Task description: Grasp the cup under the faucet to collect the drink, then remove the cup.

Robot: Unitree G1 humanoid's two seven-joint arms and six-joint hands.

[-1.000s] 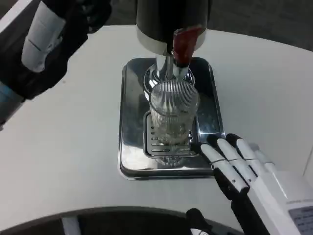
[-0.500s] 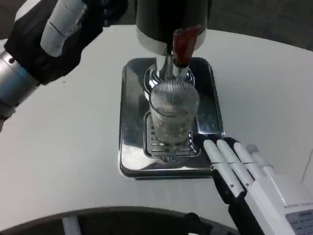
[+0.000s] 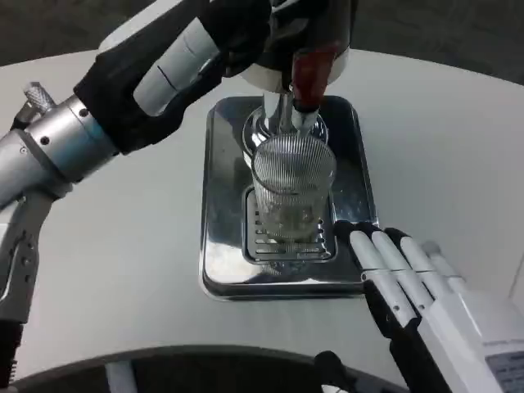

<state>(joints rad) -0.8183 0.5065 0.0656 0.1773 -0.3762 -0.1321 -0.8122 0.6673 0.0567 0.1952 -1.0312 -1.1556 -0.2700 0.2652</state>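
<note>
Cup (image 3: 292, 190) stands under the faucet (image 3: 282, 115), just left of the open, empty right hand (image 3: 401, 274), while the left hand (image 3: 237, 33), grip hidden, has swung to the dispenser, probably to pour.

This looks like a lab or demo space set up for robot trials rather than a home kitchen. A bare white round worktop (image 3: 123, 246) carries only a drinks dispenser (image 3: 282, 37) standing on a polished steel drip tray (image 3: 221, 205), and beyond the worktop's edge lies dark grey flooring (image 3: 458, 33) like office carpet.
</note>
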